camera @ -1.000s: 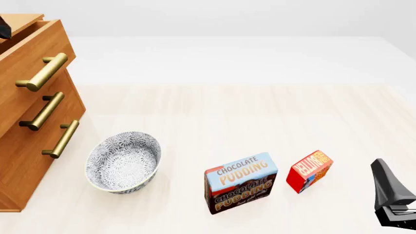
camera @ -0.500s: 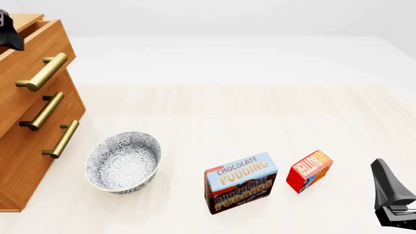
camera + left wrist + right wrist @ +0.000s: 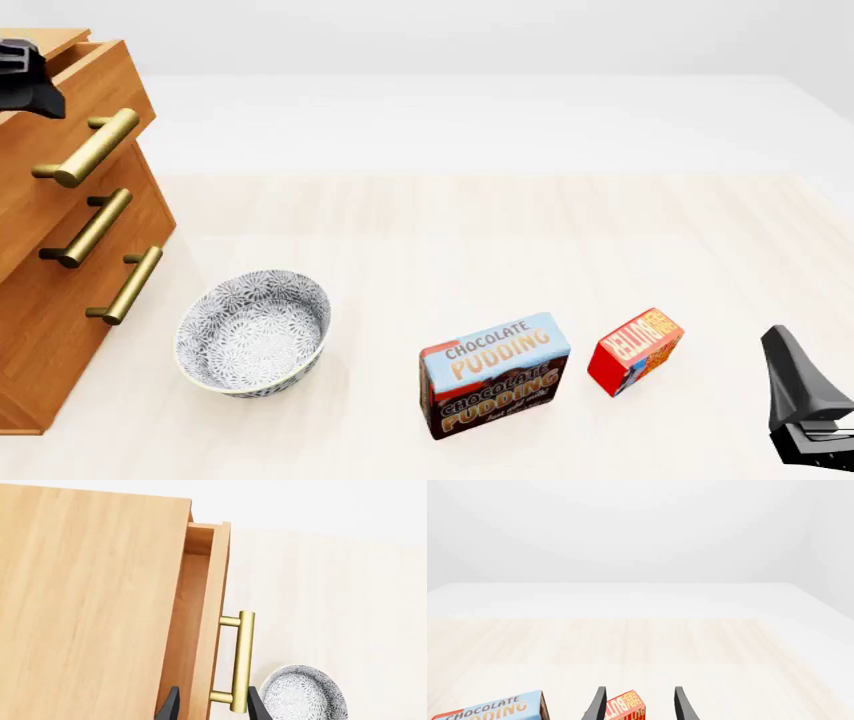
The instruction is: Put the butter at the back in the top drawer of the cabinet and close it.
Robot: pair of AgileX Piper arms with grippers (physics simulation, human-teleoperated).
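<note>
Three drawers on the cabinet (image 3: 54, 250) at front-view left, each with a brass bar handle. I see the top drawer (image 3: 60, 120) pulled out a little; left wrist view shows a gap between its front and the cabinet body, inside mostly hidden. My left hand (image 3: 208, 707) is up over the cabinet top near the drawer's front edge; in the front view only a dark bit shows at (image 3: 27, 75). Left wrist view has the two fingertips spread apart, straddling the drawer front and the near end of the top handle (image 3: 241, 662), nothing clamped between them, contact unclear.

Butter (image 3: 637, 350) sits on the surface (image 3: 467, 230) at front-view lower right, red box tilted, just right of the chocolate pudding box (image 3: 494, 375), small gap between them. Not in the drawer. Patterned bowl (image 3: 254, 332) stands left of the pudding, near the cabinet's lower drawers, upright.

My right hand (image 3: 637, 705) hangs low at the right edge, right of the butter. Right wrist view: fingers parted, butter (image 3: 625, 709) seen between and beyond them, not gripped; I can't tell how far ahead it is. Pudding box corner (image 3: 490, 711) is also in that view.
</note>
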